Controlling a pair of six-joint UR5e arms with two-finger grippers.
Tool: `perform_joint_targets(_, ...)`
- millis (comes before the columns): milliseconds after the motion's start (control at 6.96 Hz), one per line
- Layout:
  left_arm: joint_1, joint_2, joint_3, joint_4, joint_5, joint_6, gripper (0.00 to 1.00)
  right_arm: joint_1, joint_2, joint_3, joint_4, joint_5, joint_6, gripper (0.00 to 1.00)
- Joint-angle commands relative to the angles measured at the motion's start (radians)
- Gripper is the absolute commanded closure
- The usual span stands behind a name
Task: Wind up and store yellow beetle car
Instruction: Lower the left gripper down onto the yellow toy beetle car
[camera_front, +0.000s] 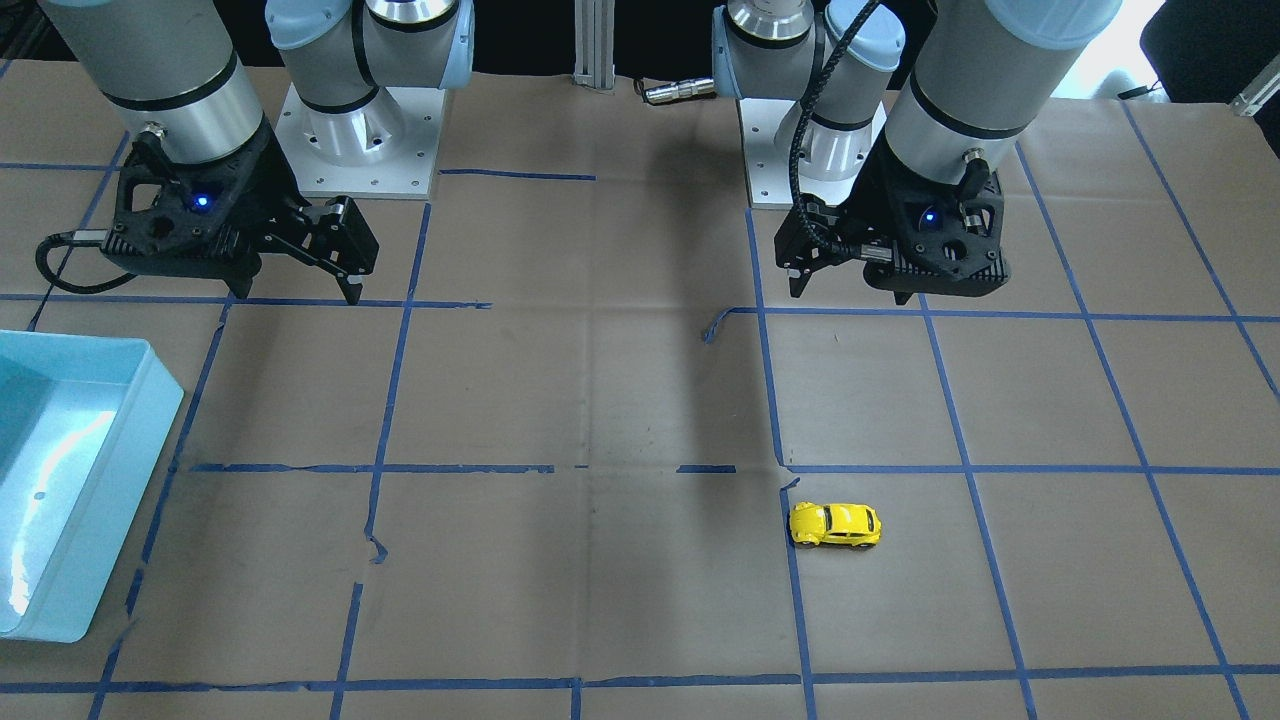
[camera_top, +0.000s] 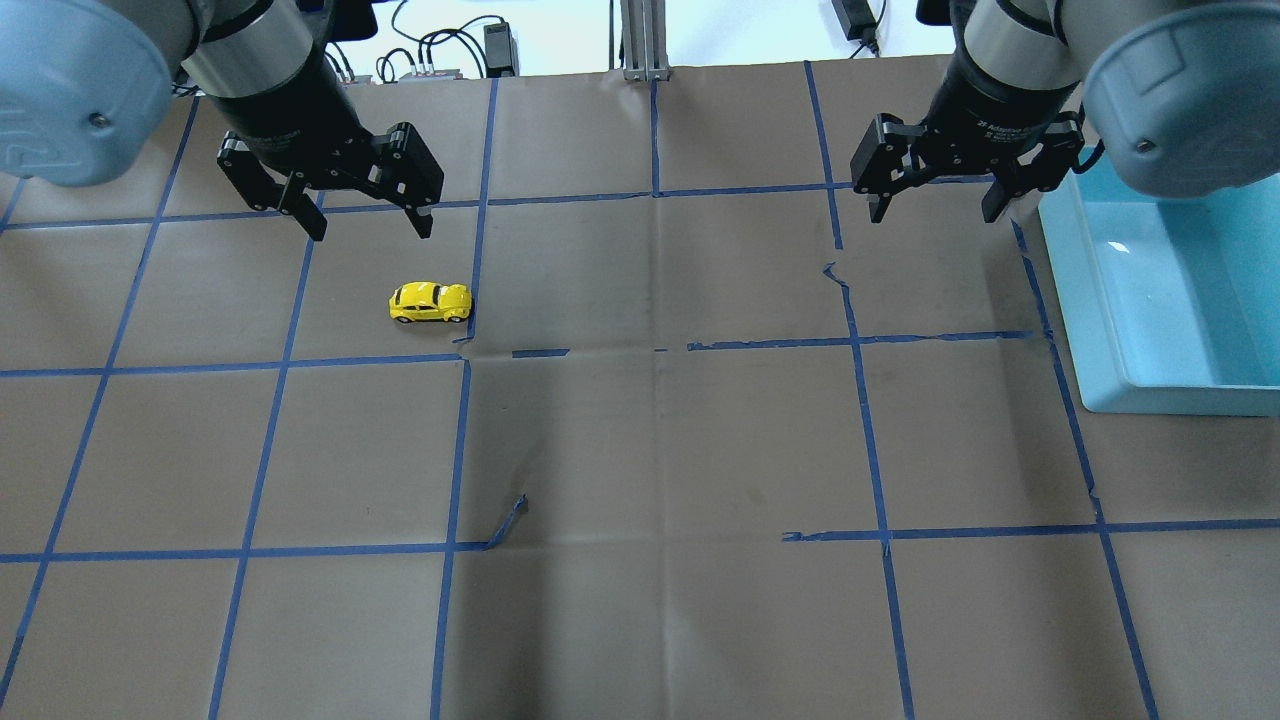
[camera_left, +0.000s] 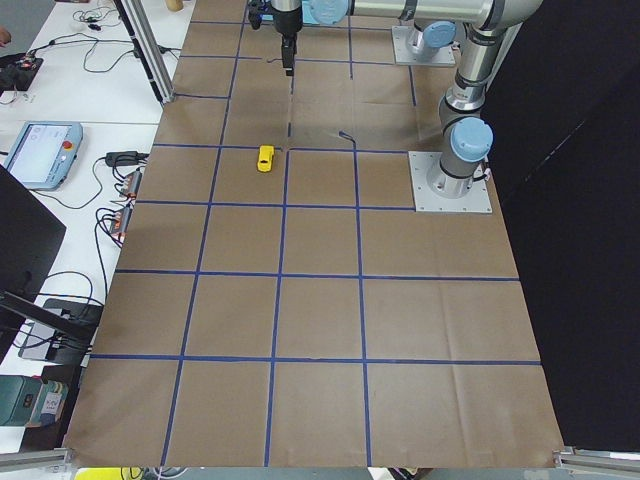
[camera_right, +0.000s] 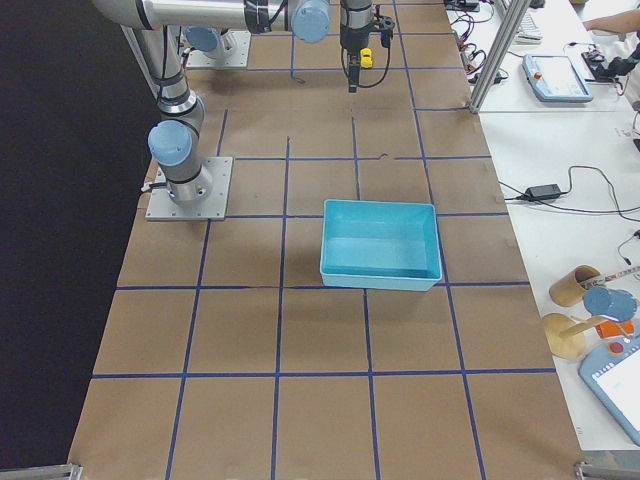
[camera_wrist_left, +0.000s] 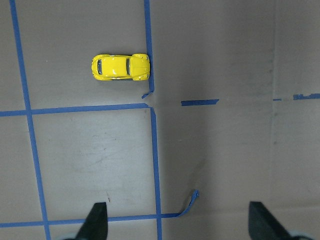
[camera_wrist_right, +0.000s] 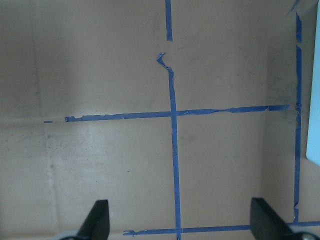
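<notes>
The yellow beetle car (camera_top: 430, 302) stands on its wheels on the brown paper, beside a blue tape line. It also shows in the front view (camera_front: 836, 525) and in the left wrist view (camera_wrist_left: 120, 67). My left gripper (camera_top: 372, 233) is open and empty, raised above the table just beyond the car, apart from it. In the left wrist view its fingertips (camera_wrist_left: 97, 222) frame bare paper below the car. My right gripper (camera_top: 935, 215) is open and empty, raised over the far right of the table, next to the bin. It holds nothing in the right wrist view (camera_wrist_right: 181, 220).
A light-blue open bin (camera_top: 1090, 300) sits at the table's right side, seen too in the front view (camera_front: 150, 400) and the exterior right view (camera_right: 380, 275). Blue tape lines grid the brown paper; some strips are torn and lifted (camera_top: 505, 522). Arm bases stand at the robot's edge.
</notes>
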Motion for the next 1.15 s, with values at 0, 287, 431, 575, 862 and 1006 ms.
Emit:
perform_joint_targets(0, 0.0, 0.013, -0.025, 0.008, 0.002, -0.013, 0.0, 0.0, -0.001, -0.001, 0.0, 0.0, 0.0, 0.0)
perform_joint_targets(287, 0.006, 0.011, -0.026, 0.019, 0.002, -0.002, 0.0, -0.002, 0.002, -0.006, -0.003, 0.002, -0.002, 0.0)
perform_joint_targets(431, 0.012, 0.004, -0.028, 0.019, 0.0, 0.016, 0.0, -0.002, 0.002, -0.01, -0.008, 0.002, -0.002, 0.0)
perform_joint_targets(575, 0.011, -0.015, -0.029, 0.021, -0.001, 0.066, 0.0, -0.002, 0.002, -0.012, -0.008, 0.005, -0.002, 0.0)
perform_joint_targets(862, 0.014, -0.061, -0.037, 0.028, -0.001, 0.334, 0.0, 0.0, 0.004, -0.012, -0.009, 0.005, -0.003, 0.0)
perform_joint_targets(1006, 0.014, -0.09, -0.038, 0.065, 0.002, 0.454, 0.0, -0.002, 0.028, -0.018, -0.014, 0.005, -0.018, 0.0)
